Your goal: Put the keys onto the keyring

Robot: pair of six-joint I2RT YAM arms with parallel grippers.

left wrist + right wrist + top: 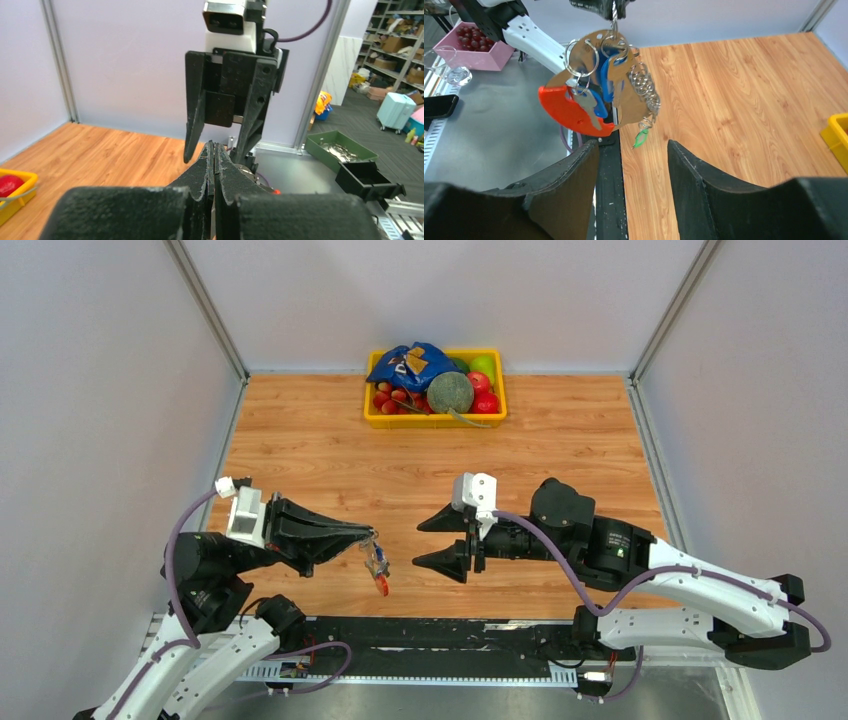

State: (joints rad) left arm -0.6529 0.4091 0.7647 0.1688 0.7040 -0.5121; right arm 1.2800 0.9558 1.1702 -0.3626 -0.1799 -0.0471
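At near centre, my left gripper (370, 537) clamps the keyring (566, 109), keys (608, 84) apparently threaded on it; right gripper (418, 544) gapes empty, so I judge little remains.

Blue-headed keys (610, 80) hang bunched against the dangling red-looped keyring (564, 107).

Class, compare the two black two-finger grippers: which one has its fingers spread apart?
The right gripper: its fingers stand apart with nothing between them. The left gripper is pinched shut on the keyring bunch with the red curved loop.
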